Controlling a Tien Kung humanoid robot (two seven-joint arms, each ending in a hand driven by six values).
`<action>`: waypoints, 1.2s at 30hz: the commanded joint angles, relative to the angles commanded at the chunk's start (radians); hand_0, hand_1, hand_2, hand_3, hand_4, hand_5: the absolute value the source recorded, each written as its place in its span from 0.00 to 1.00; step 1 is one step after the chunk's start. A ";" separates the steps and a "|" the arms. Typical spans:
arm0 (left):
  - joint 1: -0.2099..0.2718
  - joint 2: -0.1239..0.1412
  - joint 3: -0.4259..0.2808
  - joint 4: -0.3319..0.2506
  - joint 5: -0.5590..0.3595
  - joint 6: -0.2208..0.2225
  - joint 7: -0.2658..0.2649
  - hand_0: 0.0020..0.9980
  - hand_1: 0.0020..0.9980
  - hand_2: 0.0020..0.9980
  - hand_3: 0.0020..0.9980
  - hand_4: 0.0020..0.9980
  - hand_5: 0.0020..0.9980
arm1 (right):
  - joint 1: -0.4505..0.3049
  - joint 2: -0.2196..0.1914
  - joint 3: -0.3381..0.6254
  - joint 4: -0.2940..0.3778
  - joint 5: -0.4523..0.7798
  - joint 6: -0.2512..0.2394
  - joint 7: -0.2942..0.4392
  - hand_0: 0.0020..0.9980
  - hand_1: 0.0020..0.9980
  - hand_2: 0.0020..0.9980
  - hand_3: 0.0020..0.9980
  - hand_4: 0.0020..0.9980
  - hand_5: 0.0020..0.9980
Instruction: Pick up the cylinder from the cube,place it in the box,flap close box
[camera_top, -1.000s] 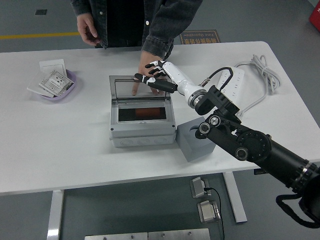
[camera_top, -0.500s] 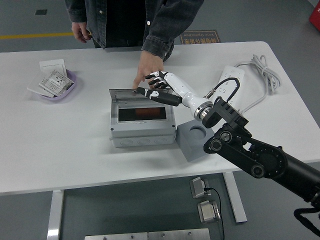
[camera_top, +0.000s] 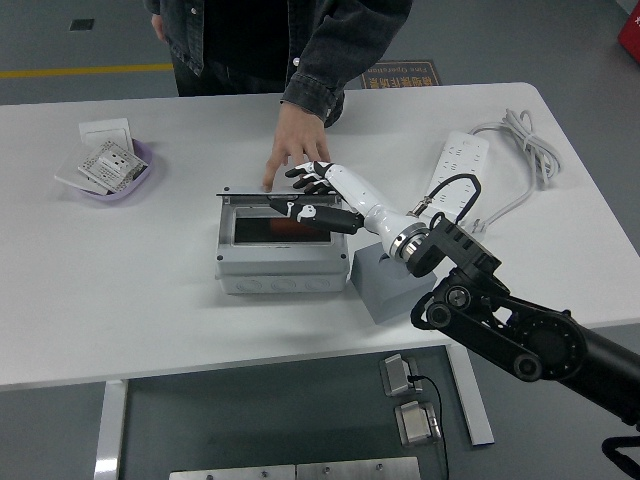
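Midway: right hand (camera_top: 318, 196), fingers spread, holding nothing, presses lid (camera_top: 262, 203) w/ flap partly lowered over box (camera_top: 283, 265); person's hand (camera_top: 295, 143) rests on desk (camera_top: 150, 260) behind.

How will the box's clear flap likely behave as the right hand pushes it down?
The flap looks like a thin, stiff panel, so it should probably swing as one piece. The right hand reaches across to its middle, but it may slip. The person's hand seems to steady the box.

Cylinder perhaps inside box (camera_top: 283, 262), indistinct.
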 joint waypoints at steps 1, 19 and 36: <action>0.000 0.000 0.001 0.000 -0.001 0.000 0.000 0.94 0.96 0.95 0.97 0.99 0.86 | -0.005 -0.001 0.000 0.006 -0.006 0.001 -0.002 0.70 0.68 0.74 0.79 0.96 0.73; 0.000 -0.003 -0.002 0.000 0.005 -0.002 0.004 0.94 0.96 0.95 0.97 0.99 0.86 | -0.078 0.008 0.037 0.019 -0.047 0.017 -0.002 0.69 0.67 0.74 0.79 0.95 0.71; 0.007 0.011 -0.032 0.000 0.022 0.002 0.013 0.94 0.96 0.95 0.98 0.99 0.86 | -0.293 -0.032 0.408 0.148 -0.140 0.033 0.026 0.69 0.66 0.72 0.79 0.93 0.69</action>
